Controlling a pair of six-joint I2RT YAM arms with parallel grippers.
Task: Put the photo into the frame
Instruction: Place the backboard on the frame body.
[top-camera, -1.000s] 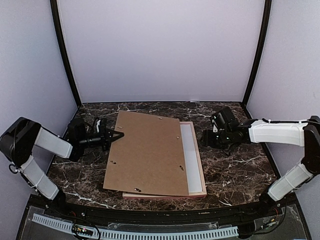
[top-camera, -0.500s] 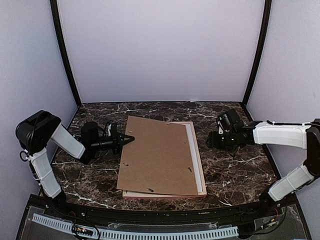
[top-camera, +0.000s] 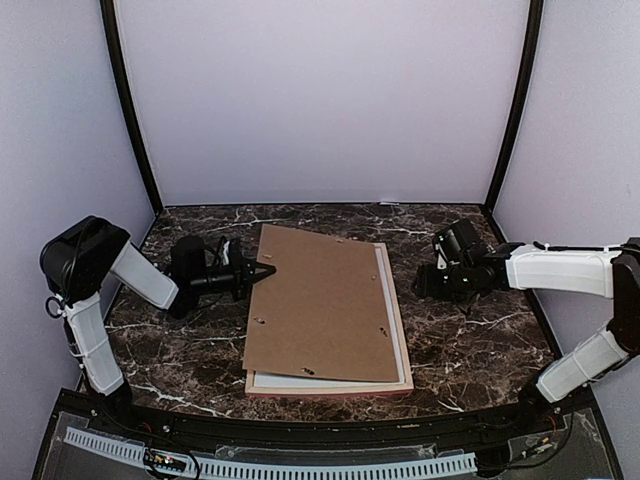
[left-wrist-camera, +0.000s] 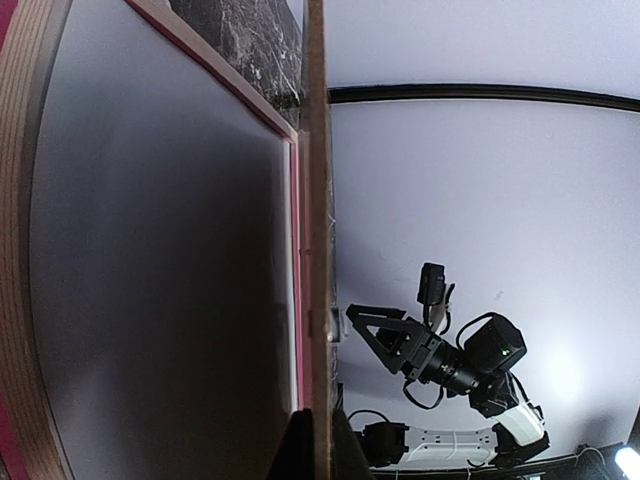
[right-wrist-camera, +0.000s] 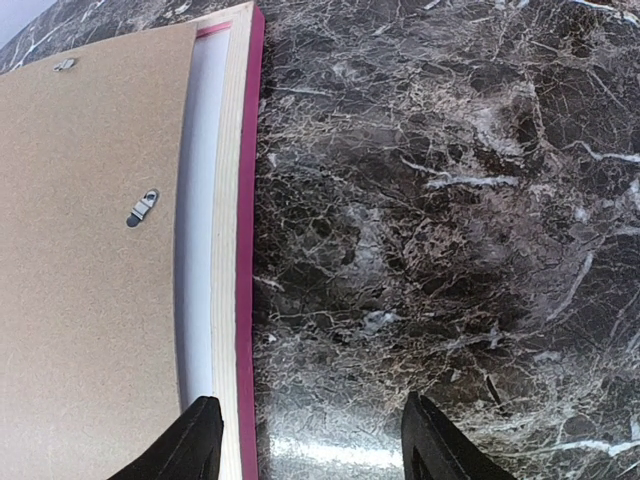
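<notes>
1. Top external view: the frame (top-camera: 340, 392), thin pink moulding, lies flat in the middle of the desk (top-camera: 470, 340), with its short end close to the near edge
2. A brown backing panel (top-camera: 320, 305) lies over the frame, turned a little askew, so its left long edge overhangs the frame's left rail
3. A strip of white sheet (top-camera: 280, 380) shows inside the frame along the panel's right and near sides; whether this is the plain back of the photo I cannot tell, as no printed face shows
4. The left claw (top-camera: 268, 270) reaches in from the desk's left edge and meets the panel's left long edge near its far corner
5. Left wrist view: the panel (left-wrist-camera: 316, 200) is seen edge-on, running down to the dark fingers at the bottom, one on each side of it; the left claw is pressed together, pinching the panel's edge
6. In that same view the panel's gripped edge stands above the frame, with the white sheet and a pink rail showing beneath it
7. The right claw (top-camera: 420, 280) sits off the frame's right rail, toward the far right corner of the desk, apart from the frame
8. Right wrist view: the right claw (right-wrist-camera: 315, 450) is spread, with bare marble between its fingers; the left finger sits over the frame's pale top edge
9. A small metal clip (right-wrist-camera: 145, 205) sits on the panel near its right edge
</notes>
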